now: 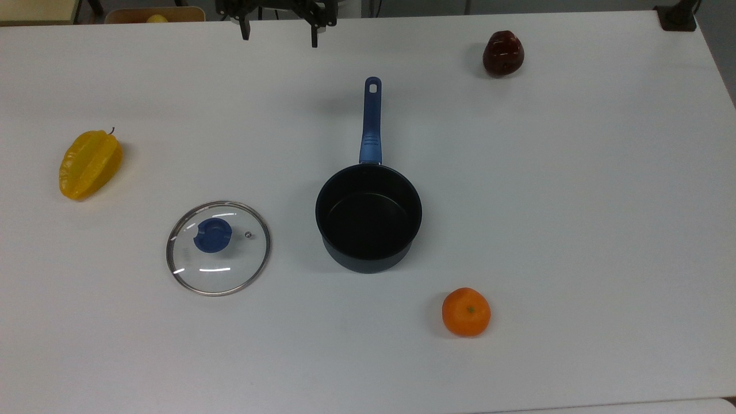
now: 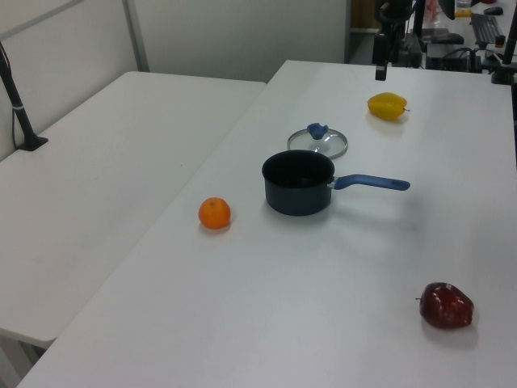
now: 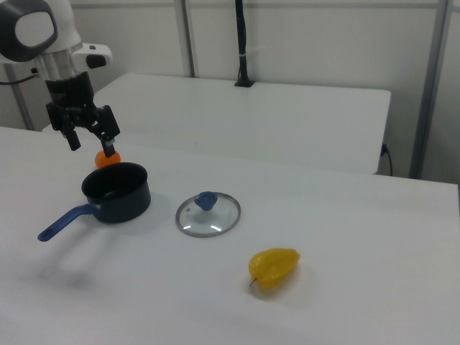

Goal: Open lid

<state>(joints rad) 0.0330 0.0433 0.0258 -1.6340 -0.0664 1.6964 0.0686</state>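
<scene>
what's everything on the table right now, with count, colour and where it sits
round clear glass lid with blue knob: 1, clear with metal rim, flat on the table at the top view's left of the saucepan, apart from it
dark saucepan with blue handle: 1, dark blue, uncovered, table centre
yellow star fruit: 1, yellow, top view's far left
orange round fruit: 1, orange, top view's lower right of the saucepan
dark red apple-like fruit: 1, dark red, top view's upper right
white table: 1, white, under everything
black claw: 1, black, open, empty, raised at the table's far edge in the top view
</scene>
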